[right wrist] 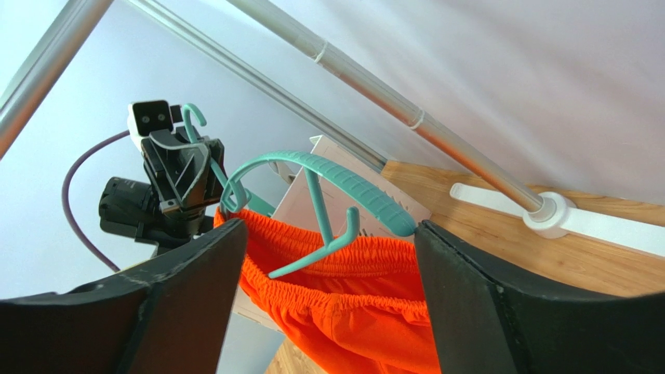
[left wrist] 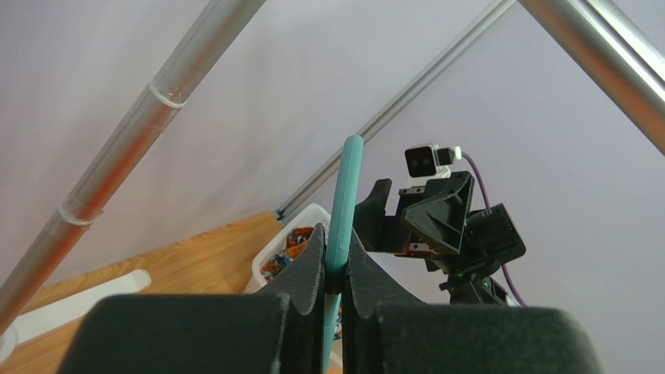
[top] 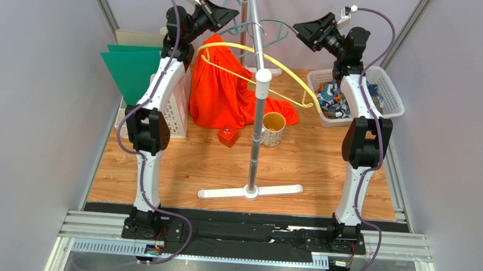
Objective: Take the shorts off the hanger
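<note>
Left tool [left wrist: 336,261] pinches the slim teal hanger [left wrist: 344,195]; right tool [right wrist: 332,241] gapes wide before soft orange shorts [right wrist: 351,315].

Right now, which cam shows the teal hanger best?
Right wrist: the teal hanger shows nearly whole, orange shorts hanging from it, left hand gripping it. Left wrist shows only a strip of it pinched between its fingers. Top external shows thin pieces beside the pole.

- Wood-grain table [top: 180,169], mostly bare toward the near edge.
- White rack foot [top: 250,192] lies near its front edge.
- Yellow cup [top: 273,129] and red box [top: 228,136] stand side by side.
- Orange shorts [top: 227,104] pool behind them.
- Left basket [top: 177,110] and right basket [top: 394,97] stand at the sides.
</note>
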Tool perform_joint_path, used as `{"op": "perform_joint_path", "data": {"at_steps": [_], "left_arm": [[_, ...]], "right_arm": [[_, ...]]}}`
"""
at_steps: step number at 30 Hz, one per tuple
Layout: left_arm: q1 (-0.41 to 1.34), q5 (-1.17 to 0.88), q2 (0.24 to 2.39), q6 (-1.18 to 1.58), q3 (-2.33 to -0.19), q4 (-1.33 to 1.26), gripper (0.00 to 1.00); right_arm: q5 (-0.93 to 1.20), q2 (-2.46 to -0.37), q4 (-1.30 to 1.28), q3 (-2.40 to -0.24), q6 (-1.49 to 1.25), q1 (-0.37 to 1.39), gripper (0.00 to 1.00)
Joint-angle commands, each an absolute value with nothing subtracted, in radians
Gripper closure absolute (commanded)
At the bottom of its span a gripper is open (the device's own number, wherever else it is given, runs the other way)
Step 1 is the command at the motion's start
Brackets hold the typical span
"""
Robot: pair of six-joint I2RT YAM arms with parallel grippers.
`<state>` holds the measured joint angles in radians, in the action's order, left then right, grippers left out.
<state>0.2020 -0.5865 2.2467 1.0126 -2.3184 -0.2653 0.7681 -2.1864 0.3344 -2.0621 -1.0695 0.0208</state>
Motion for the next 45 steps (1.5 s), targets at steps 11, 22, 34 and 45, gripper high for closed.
{"op": "perform_joint_path", "data": {"at_steps": [11, 22, 34, 45], "left_arm": [[0.198, -0.624, 2.252, 1.085, -2.391, -0.314, 1.0], [0.198, -0.638, 2.252, 1.086, -2.396, -0.279, 1.0], [0.198, -0.637, 2.252, 1.101, -2.418, -0.25, 1.0], [0.198, -0.582, 2.232, 1.069, -2.419, -0.109, 0.76]], "right_arm": [[0.706, -2.105, 0.454, -1.873, -0.988, 0.113, 0.24], [0.575, -2.143, 0.71, -1.821, -1.106, 0.196, 0.46], [0.328, -2.212, 0.963, -1.752, -1.266, 0.278, 0.74], [0.244, -2.244, 1.222, -1.666, -1.309, 0.278, 1.0]]}}
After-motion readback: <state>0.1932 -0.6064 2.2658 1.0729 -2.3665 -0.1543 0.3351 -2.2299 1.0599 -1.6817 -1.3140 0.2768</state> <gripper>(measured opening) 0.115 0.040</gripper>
